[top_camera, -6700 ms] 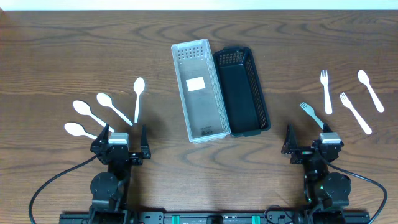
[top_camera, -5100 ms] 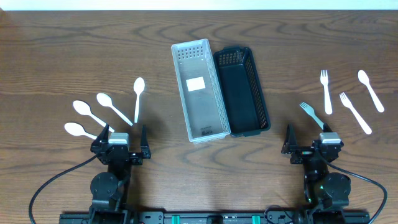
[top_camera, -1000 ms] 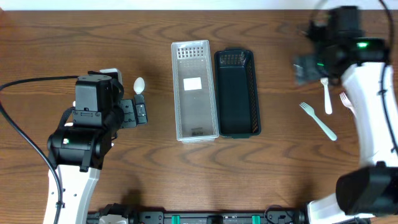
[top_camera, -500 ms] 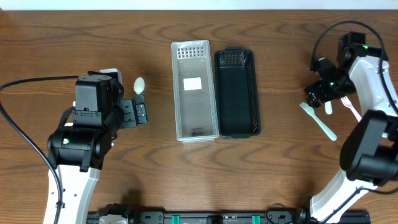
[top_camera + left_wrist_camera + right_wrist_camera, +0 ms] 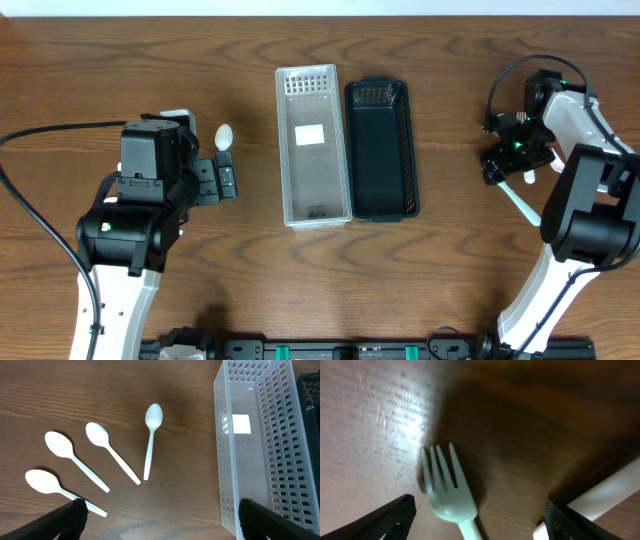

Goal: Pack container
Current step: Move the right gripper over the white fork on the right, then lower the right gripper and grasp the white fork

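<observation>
Right end effector (image 5: 480,512), wide open and empty over the white plastic fork (image 5: 445,492) right of the black plastic basket (image 5: 380,160), could easily flick it away by closing off-centre.

Robot lab workbench: wood-grain table (image 5: 200,60), black mounting rail (image 5: 330,350).

A: Baskets?
B: Labelled basket (image 5: 318,180) sits mid-table (image 5: 100,80); second basket (image 5: 380,170) lies alongside at its 3 o'clock.
A: Cutlery?
B: Spoon (image 5: 224,135) at the baskets' 9 o'clock; fork (image 5: 520,200) well apart at 3 o'clock.
</observation>
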You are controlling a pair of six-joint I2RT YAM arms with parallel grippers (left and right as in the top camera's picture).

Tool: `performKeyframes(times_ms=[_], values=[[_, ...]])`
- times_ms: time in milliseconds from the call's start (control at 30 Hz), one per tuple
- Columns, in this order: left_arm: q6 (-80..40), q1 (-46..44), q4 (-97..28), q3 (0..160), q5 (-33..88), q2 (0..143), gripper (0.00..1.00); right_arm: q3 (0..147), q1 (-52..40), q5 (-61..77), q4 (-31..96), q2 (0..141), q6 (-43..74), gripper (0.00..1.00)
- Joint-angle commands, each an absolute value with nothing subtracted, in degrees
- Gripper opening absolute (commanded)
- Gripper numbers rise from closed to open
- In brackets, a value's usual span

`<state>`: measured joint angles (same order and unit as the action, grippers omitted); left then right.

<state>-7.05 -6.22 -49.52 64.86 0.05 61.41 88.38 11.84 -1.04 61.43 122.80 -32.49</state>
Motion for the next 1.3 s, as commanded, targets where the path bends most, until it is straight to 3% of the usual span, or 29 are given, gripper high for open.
performKeyframes(times_ms=[0,133,933,1133,1267], values=[[-6.3,-6.2,-49.3,66.2,0.2,61.4,0.98,88.3,10.4,-0.6,61.0,122.9,-31.5,0.83],[-6.2,-6.2,-49.2,66.2,0.2,61.4,0.98,88.3,8.7,-1.1,60.1,122.9,-30.2,0.8],[-6.2,-6.2,-49.2,66.2,0.2,61.4,0.98,81.5,7.6,-5.2,58.0,122.9,-29.1,0.82],[-6.2,-6.2,-49.2,66.2,0.2,61.4,0.98,80.9,7.5,-5.2,57.3,122.9,-27.2,0.7],[-6.2,-6.2,-49.2,66.2,0.2,61.4,0.98,80.9,7.5,-5.2,56.5,122.9,-26.1,0.54]])
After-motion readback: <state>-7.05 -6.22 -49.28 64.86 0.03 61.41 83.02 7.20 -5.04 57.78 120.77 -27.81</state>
